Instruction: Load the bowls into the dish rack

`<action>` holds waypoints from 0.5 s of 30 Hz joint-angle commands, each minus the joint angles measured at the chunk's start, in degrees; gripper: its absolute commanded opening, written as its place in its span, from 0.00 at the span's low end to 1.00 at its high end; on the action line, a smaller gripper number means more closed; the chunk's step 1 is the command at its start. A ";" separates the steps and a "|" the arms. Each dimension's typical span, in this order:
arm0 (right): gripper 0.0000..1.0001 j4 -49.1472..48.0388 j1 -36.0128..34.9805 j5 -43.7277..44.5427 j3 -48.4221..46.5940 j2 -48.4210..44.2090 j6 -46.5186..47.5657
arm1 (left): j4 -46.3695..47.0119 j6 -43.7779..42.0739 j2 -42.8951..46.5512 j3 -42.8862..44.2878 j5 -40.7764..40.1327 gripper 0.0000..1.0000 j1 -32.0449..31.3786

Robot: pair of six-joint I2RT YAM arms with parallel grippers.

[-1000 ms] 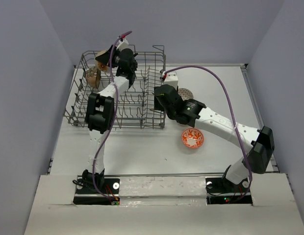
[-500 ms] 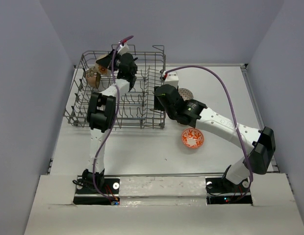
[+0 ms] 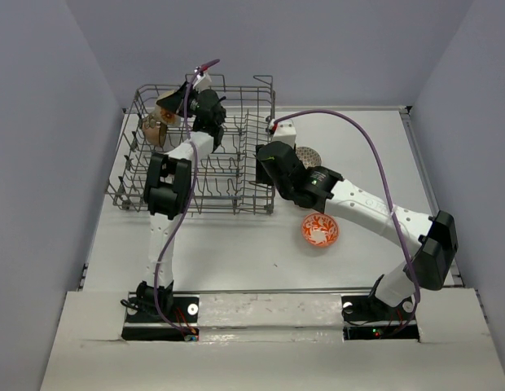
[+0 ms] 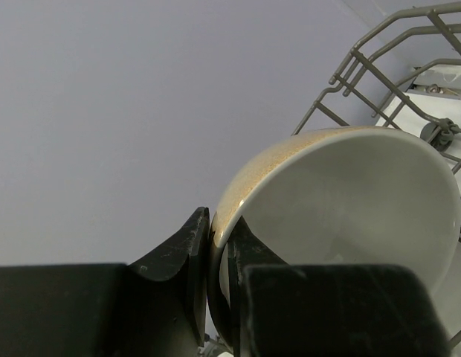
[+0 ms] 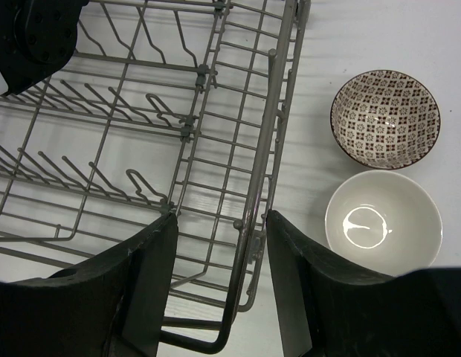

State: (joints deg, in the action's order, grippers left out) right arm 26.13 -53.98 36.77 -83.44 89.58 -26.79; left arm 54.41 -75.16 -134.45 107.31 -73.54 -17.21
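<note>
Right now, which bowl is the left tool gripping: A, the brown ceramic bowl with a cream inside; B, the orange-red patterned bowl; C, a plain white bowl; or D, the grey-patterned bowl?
A: the left tool is shut on the rim of the brown ceramic bowl with a cream inside.

No text, label, brand or number is legible to you in any of the three views. The grey-patterned bowl (image 5: 385,119) on the counter carries only a repeating geometric motif. The orange-red bowl (image 3: 319,230) carries a white pattern with no lettering in it.
</note>
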 commanded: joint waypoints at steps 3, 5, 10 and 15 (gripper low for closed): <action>0.57 -3.19 -0.16 -0.12 0.12 -1.78 0.59 | 8.25 -1.75 0.07 -1.31 1.38 0.00 0.43; 0.57 -3.19 -0.16 -0.21 0.12 -1.69 0.59 | 9.04 -2.19 -0.28 -1.75 1.38 0.00 0.51; 0.57 -3.28 -0.16 -0.12 0.12 -1.69 0.77 | 10.01 -2.80 -1.16 -2.19 1.55 0.00 0.78; 0.57 -3.28 -0.16 -0.21 -0.06 -1.34 1.12 | 13.70 -5.87 -1.86 -2.98 2.17 0.00 1.13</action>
State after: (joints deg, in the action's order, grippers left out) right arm 26.11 -53.98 36.38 -83.44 89.58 -26.52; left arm 60.07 -78.67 -137.84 104.57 -71.72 -17.50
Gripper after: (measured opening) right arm 0.569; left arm 0.208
